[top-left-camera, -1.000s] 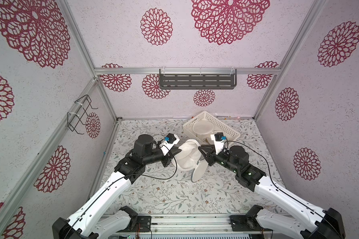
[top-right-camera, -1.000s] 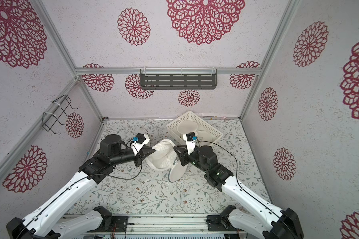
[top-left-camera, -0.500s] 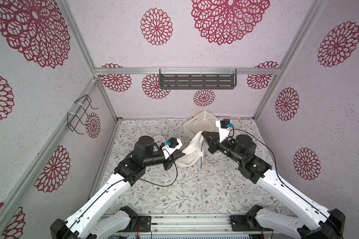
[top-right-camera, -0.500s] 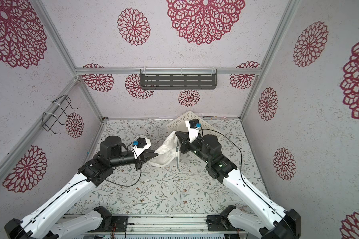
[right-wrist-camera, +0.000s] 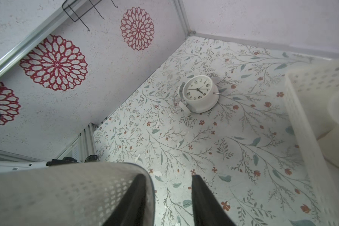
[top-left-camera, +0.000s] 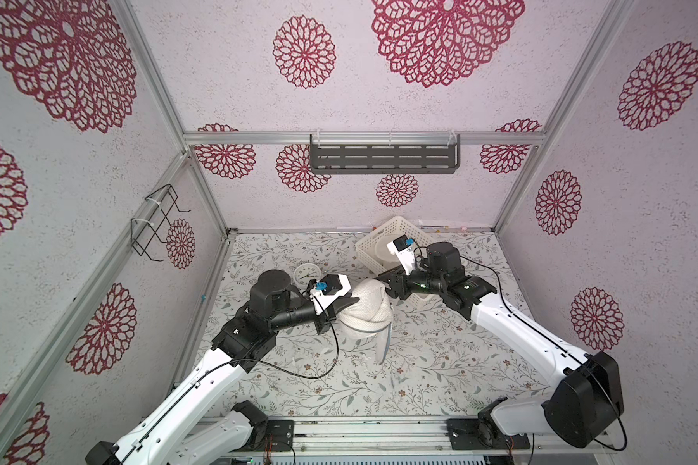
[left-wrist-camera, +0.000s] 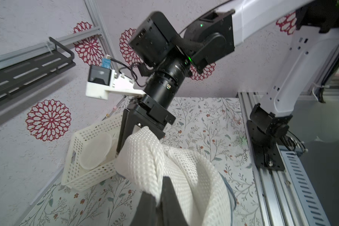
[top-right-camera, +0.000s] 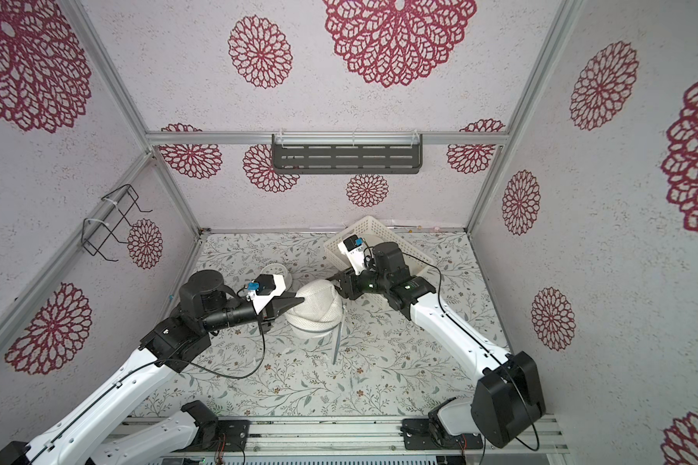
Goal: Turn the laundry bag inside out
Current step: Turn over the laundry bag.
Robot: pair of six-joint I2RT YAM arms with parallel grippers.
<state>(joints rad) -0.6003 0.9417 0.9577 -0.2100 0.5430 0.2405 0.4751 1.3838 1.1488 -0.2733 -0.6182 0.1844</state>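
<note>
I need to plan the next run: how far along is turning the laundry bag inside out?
Done: the laundry bag is gathered into a dome, its grey rim hanging below. In hand: the left gripper is shut on the bag; the right gripper is open beside it, holding nothing. Left: the inversion itself; the pictures don't show which side faces out.

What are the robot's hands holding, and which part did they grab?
The left gripper is shut on the white mesh laundry bag, pinching a bunched fold of mesh. The right gripper is open, holding nothing.
</note>
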